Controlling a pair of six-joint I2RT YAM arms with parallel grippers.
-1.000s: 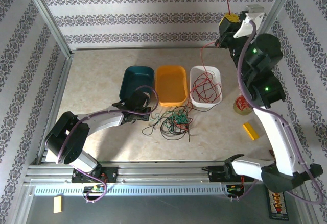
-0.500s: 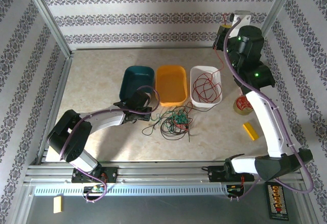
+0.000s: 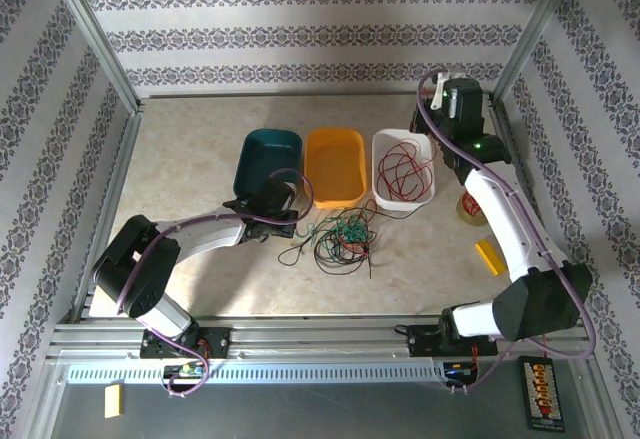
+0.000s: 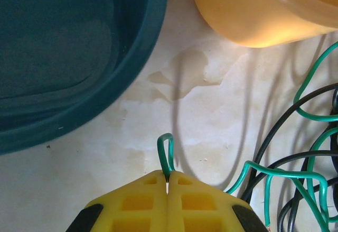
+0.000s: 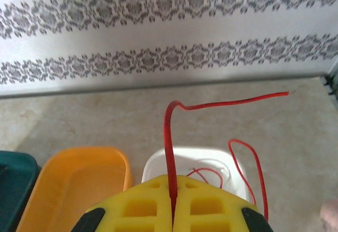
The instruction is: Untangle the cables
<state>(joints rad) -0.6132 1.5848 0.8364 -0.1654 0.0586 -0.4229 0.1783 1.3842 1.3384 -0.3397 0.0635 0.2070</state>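
Left gripper (image 4: 167, 185): yellow fingers (image 4: 137, 203) are pressed together, pinching a loop of green wire (image 4: 167, 150) just above the table (image 4: 79, 152). It sits close in front of the teal tray (image 4: 63, 57) and the orange tray (image 4: 248, 15).

Right gripper (image 5: 171, 187): the fingers are closed on a red wire (image 5: 169, 131). This wire rises from the pinch and bends to the right, ending in a free tip. The gripper is held above the white tray (image 5: 158, 163).

Cables (image 3: 340, 241): a knot of green, black and red strands lies on the table just in front of the orange and white trays, beside the left gripper. More red wire lies coiled inside the white tray.

Other items: a tape roll (image 3: 470, 207) and a yellow block (image 3: 490, 256) lie to the right of the trays.
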